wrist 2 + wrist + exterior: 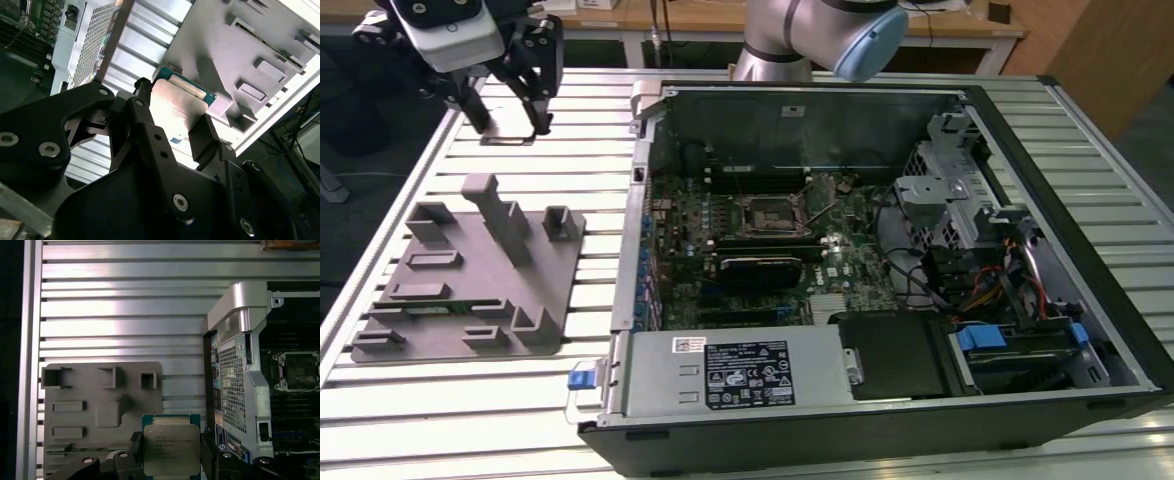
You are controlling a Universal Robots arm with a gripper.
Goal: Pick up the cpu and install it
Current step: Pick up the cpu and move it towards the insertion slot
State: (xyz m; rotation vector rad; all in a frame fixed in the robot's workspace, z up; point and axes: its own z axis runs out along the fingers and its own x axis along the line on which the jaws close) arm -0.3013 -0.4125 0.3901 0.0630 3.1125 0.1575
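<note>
My gripper (510,125) hangs above the slatted table at the exterior view's far left, beyond the grey fixture. It is shut on the cpu (171,447), a flat square chip with a silver top and a green rim. In the first wrist view black fingers (133,442) press on two opposite edges of the chip. The second wrist view shows the cpu (177,105) from its shiny face, pinched between the fingers (145,120). The motherboard socket (770,212) lies open inside the computer case, well to the exterior view's right of the gripper; it is also seen in the first wrist view (300,371).
A grey moulded fixture (467,280) with posts and pockets sits on the table below the gripper. The open computer case (1067,330) holds the motherboard, a power supply (747,372), drive bays and cables. Its raised metal side wall (644,200) stands between gripper and socket.
</note>
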